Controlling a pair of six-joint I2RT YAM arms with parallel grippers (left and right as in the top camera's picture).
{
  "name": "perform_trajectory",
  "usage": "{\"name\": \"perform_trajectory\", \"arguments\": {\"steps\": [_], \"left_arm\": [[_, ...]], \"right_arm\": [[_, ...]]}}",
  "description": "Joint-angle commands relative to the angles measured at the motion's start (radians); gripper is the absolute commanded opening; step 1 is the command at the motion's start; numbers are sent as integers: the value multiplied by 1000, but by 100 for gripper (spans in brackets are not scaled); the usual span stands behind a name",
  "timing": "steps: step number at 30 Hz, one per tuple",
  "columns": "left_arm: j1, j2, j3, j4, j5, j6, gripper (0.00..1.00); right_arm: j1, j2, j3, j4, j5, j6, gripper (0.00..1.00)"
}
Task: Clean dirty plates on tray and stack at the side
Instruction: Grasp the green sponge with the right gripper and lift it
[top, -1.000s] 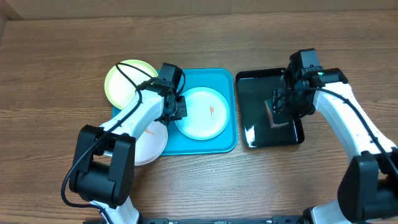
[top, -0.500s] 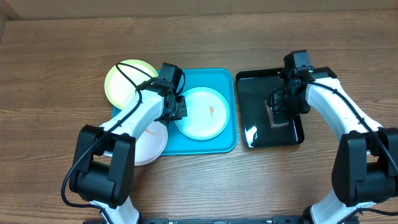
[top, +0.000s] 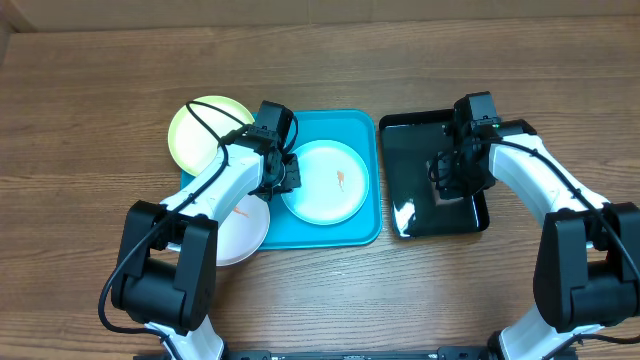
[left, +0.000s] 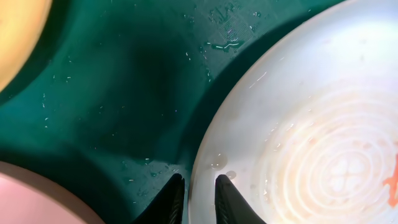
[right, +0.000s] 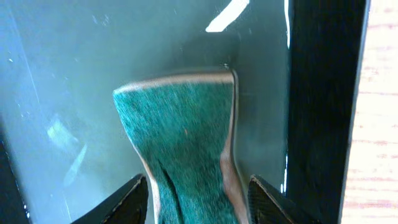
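The turquoise tray (top: 360, 228) holds the pale blue plate (top: 325, 182), which has an orange smear. My left gripper (top: 287, 176) is slightly open astride that plate's left rim; in the left wrist view the rim (left: 200, 186) runs between the two fingers (left: 198, 200). The yellow-green plate (top: 205, 132) lies at the tray's far-left corner. The white plate (top: 240, 228) overlaps the tray's front-left edge. My right gripper (top: 447, 180) is low over the black tray and open, its fingers (right: 198, 200) astride a green sponge (right: 183, 137), with a small gap on the right side.
The glossy black tray (top: 410, 170) sits right of the turquoise tray, wet and reflective; its rim (right: 320, 93) shows in the right wrist view. Water drops lie on the turquoise tray floor (left: 124, 99). Bare wooden table surrounds both trays.
My right arm has moved a little to the left over the black tray, closer over the sponge. The left arm and the plates have not moved.
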Motion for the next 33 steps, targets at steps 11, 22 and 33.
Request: {"name": "perform_trajectory", "arguments": {"steps": [11, 22, 33], "left_arm": [[-4, 16, -5, 4, 0, -9, 21], [-3, 16, -5, 0, -67, 5, 22], [-3, 16, -5, -4, -67, 5, 22]], "right_arm": [[2, -1, -72, 68, -46, -27, 39], [2, -1, 28, -32, -77, -26, 39], [2, -1, -17, -5, -77, -26, 51]]}}
